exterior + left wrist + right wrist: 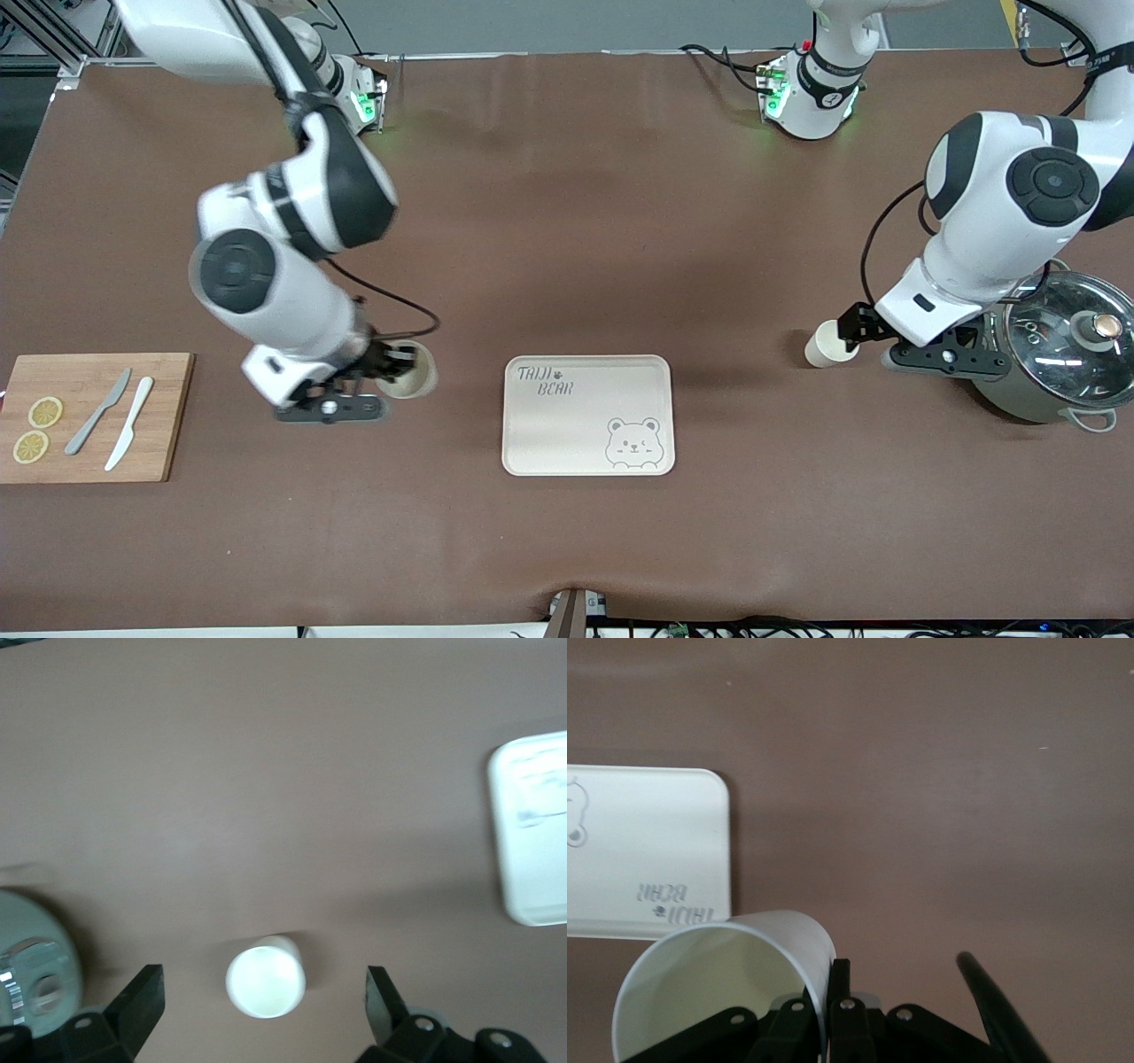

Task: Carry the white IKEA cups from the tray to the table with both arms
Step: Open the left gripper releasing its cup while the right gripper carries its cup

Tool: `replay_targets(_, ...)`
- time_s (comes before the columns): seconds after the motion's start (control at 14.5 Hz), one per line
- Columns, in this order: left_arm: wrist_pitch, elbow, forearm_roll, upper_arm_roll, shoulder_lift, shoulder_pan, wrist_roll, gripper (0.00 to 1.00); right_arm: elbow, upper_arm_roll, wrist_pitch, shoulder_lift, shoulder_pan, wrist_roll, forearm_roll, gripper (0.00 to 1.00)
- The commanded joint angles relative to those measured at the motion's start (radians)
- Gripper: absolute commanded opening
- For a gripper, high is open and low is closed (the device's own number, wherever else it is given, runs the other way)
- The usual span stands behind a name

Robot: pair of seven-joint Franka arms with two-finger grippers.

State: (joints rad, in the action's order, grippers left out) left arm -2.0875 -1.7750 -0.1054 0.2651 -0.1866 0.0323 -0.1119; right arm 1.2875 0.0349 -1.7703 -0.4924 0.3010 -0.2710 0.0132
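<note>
Right end effector (390,361) pinches one cup's (409,370) rim — left end effector (852,326) spread wide over another (826,345).

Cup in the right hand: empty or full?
Empty. The right wrist view looks into the cup, pinched at its rim by the right hand, and shows only bare white wall.

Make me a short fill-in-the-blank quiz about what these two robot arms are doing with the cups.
1. The right gripper is shut on a cup's ____.
2. The left gripper, jaws ____, hangs over the other cup.
3. The tray shows a drawn ____.
4. A glass lid covers the ____.

Missing words: rim; open; bear; pot
</note>
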Motion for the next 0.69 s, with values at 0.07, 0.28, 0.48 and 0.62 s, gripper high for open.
replay_targets(0.07, 0.04, 0.1, 0.056, 0.031, -0.016, 0.006, 0.008, 1.0, 0.183, 0.016, 0.02, 0.152, -0.126, 0.208, 0.008, 0.0)
replay_targets(0.28, 0.127, 0.201, 0.064, 0.031, -0.031, 0.005, 0.004, 1.0, 0.219, 0.016, 0.032, 0.181, -0.239, 0.387, 0.01, 0.0)
replay_targets(0.48, 0.187, 0.285, 0.072, 0.026, -0.065, 0.009, -0.005, 1.0, 0.22, 0.017, 0.046, 0.178, -0.365, 0.576, 0.01, 0.0)
replay_targets(0.62, 0.196, 0.285, 0.07, 0.02, -0.057, 0.017, -0.006, 1.0, 0.225, 0.014, 0.037, 0.169, -0.407, 0.613, 0.01, 0.0)
